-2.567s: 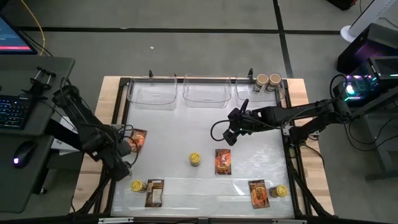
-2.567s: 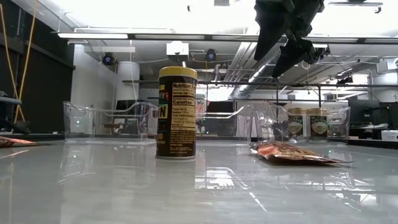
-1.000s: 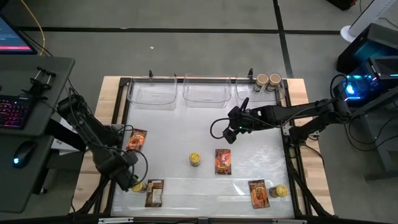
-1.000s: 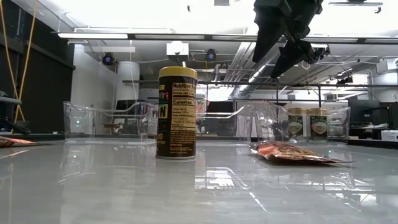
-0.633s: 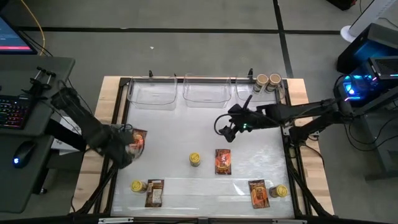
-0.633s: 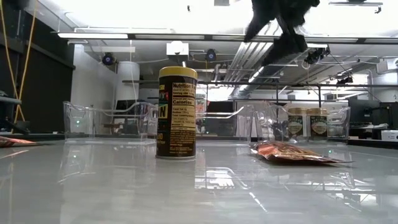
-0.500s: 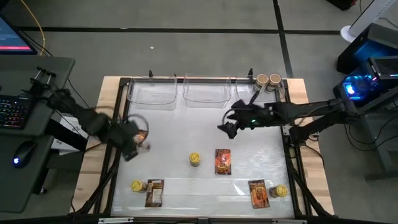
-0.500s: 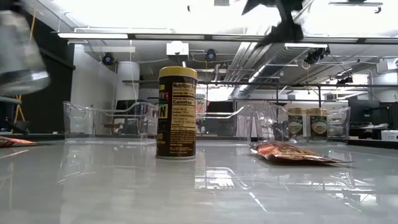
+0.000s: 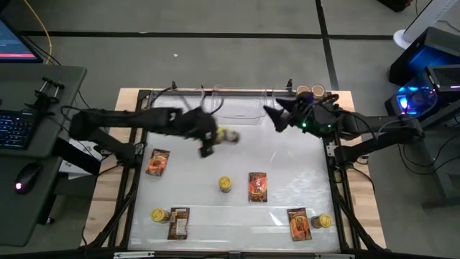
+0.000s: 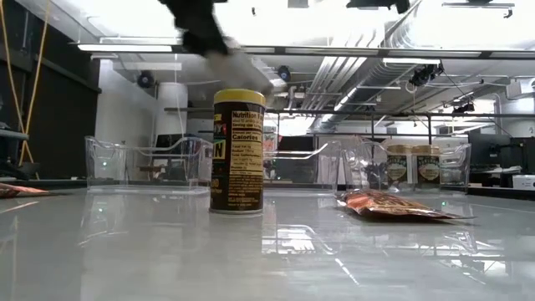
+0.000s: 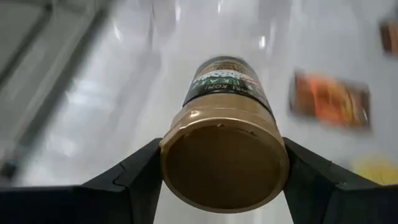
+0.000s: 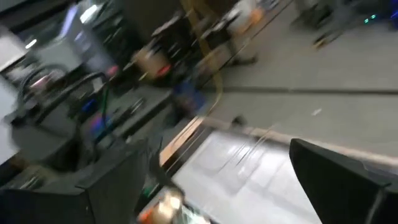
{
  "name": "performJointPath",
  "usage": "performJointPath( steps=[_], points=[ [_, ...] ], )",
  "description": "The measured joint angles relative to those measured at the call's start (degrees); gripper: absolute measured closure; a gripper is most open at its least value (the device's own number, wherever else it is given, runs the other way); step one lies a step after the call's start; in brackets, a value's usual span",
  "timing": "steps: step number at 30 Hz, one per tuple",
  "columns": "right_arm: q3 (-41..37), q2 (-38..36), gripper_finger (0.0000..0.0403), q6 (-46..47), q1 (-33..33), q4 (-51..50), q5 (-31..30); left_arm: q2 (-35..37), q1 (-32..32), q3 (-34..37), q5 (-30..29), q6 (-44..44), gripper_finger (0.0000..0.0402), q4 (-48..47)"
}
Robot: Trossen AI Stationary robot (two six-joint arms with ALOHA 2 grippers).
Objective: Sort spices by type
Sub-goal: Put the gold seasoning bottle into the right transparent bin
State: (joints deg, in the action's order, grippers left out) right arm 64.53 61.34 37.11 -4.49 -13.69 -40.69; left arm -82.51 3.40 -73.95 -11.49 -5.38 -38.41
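— 1 jar (image 11: 227, 134) off the table's left edge?
— Yes; my left gripper (image 9: 208, 138) pinches it, carried toward the middle bin (image 9: 241, 111) at the far edge.
— Your right gripper (image 9: 277, 116)?
— Spread, pulled back to the far-right corner; 3 yellow-lidded jars remain.

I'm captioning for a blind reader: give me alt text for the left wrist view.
The left gripper holds a yellow-lidded jar by its lid, above the white table. An orange packet lies blurred beyond.
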Motion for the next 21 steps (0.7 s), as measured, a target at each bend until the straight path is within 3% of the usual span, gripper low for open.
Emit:
performJointPath(
  steps=[5,11,16,21],
  points=[
    [0.0,0.0,0.0020,-4.3,0.9,3.6,-9.2,-11.3,4.3,-9.3,0.5,6.7,0.0164,10.2],
    [0.0,0.0,0.0020,-8.7,4.7,5.6,-9.8,-24.5,7.6,-21.4,0.1,8.6,0.0164,11.6],
    [0.0,0.0,0.0020,-14.0,7.1,5.4,-6.7,-32.3,9.1,-29.4,0.1,8.6,0.0164,11.2],
    [0.0,-0.5,0.0020,-18.6,7.6,4.0,0.5,-34.9,8.2,-32.5,5.8,8.5,0.0164,4.9]
  ],
)
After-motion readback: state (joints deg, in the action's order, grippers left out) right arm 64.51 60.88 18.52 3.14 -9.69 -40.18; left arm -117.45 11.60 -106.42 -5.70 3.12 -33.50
